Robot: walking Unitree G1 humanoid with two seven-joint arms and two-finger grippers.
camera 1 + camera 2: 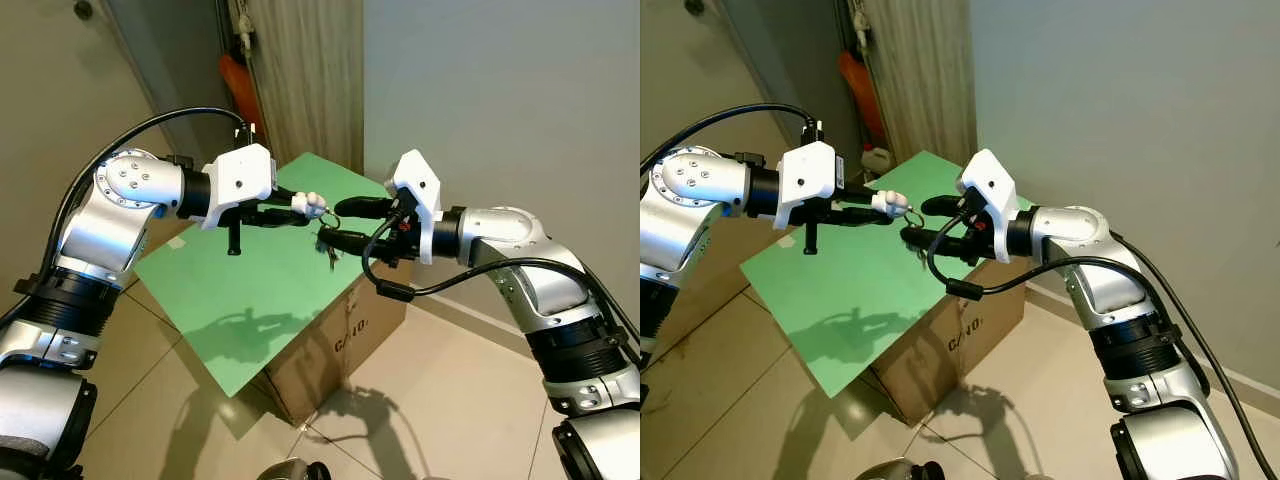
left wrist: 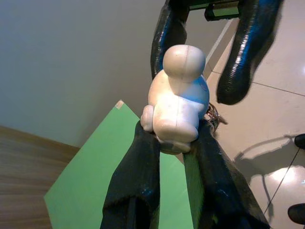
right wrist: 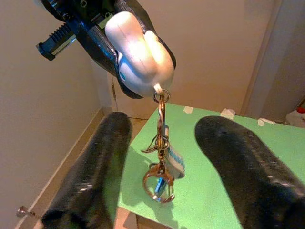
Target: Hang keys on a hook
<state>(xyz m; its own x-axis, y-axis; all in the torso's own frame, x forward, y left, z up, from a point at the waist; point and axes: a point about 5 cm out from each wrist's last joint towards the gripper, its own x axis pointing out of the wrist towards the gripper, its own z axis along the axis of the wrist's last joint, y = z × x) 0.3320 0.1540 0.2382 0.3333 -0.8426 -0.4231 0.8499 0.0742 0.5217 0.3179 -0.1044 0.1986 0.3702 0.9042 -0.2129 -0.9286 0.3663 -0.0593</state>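
Note:
A white figurine keychain [image 1: 311, 203] is pinched in my left gripper [image 1: 300, 212], which is shut on it above the green board [image 1: 200, 270]. From the figurine a metal chain drops to a ring with keys [image 3: 161, 177] that dangle freely. My right gripper [image 1: 338, 224] faces the left one at close range and stands open, one black finger [image 3: 90, 181] on each side of the hanging keys without touching them. In the left wrist view the figurine [image 2: 178, 100] sits between the left fingers [image 2: 136, 191], with the right gripper's two fingertips just beyond it.
The green board lies on a cardboard box [image 1: 345, 335] standing on a tiled floor. A plain wall runs behind and to the right. A wood-grain panel [image 1: 300, 80], an orange object [image 1: 234, 85] and a small white bottle [image 1: 877, 160] are at the back.

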